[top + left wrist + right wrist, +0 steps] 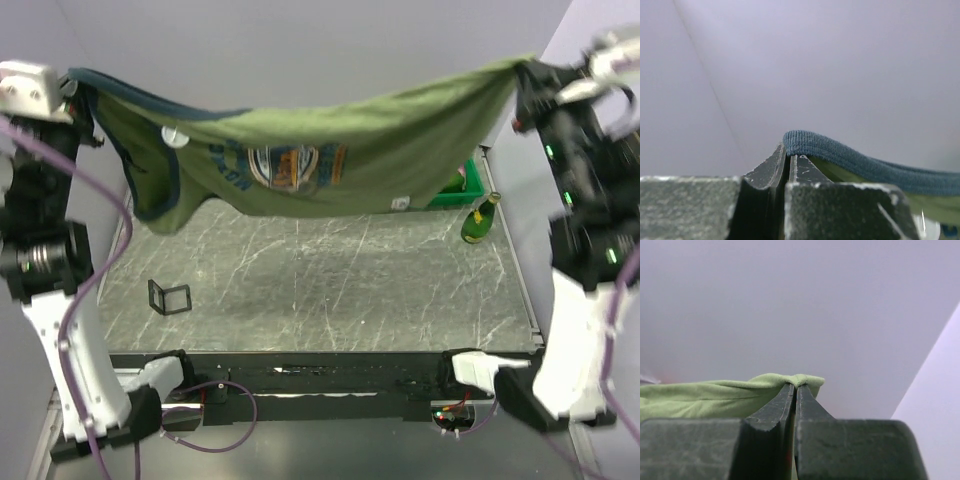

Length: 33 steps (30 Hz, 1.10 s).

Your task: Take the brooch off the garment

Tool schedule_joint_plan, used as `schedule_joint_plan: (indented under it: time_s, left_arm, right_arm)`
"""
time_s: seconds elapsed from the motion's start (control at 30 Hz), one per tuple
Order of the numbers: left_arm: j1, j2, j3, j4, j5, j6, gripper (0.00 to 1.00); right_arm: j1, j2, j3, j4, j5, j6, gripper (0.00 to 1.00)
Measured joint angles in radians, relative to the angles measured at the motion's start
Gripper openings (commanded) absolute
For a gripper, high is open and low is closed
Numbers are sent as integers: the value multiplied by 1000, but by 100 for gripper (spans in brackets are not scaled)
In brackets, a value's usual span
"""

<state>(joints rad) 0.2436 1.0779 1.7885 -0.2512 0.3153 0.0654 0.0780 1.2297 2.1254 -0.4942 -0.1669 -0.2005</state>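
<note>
**Shirt strung up between both arms, brooch still pinned on**

Left tool (789, 156) is clamped tight on the navy collar trim (850, 157) of the olive T-shirt (390, 140). From the left wrist cam you can see the ribbed edge poking out right past the pinched fingertips. Right tool (795, 386) is closed just as hard on a bunched-up fold of the green fabric at the other end.

So the T-shirt hangs in the air like a hammock between the two, sagging in the middle, up over the far half of the surface (330, 285) and not touching it.

The brooch (175, 137) is a little whitish disc sitting on the shirt near its left end, just beside the collar trim and left of the round chest print (298, 165). The white hem label (400, 203) is down at the low edge, right of the print.

On the surface there's a green bottle (480, 218) by the far right corner with a green bin (462, 190) behind it, partly hidden by the shirt. A small black-framed stand (168, 297) sits toward the left edge.
</note>
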Motion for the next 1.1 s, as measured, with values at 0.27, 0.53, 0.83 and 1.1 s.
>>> schedule_joint_plan:
  time_s: [0.27,0.53,0.83,1.1]
  left_arm:
    - [0,-188,-100,-47,46,-34,4]
    - [0,-207,-388,-74,77,-29,6]
    - [0,99,-700,-54,162,-22,3]
    - [-2,520,-534,4,180,-32,9]
  right_arm:
    - [0,-289,-235,-14,-38,2,0]
    - [0,-287,-632,39,-71,-13,0]
    - [0,116,-846,115,-107,-55,0]
    - [5,594,-555,161,-10,-63,23]
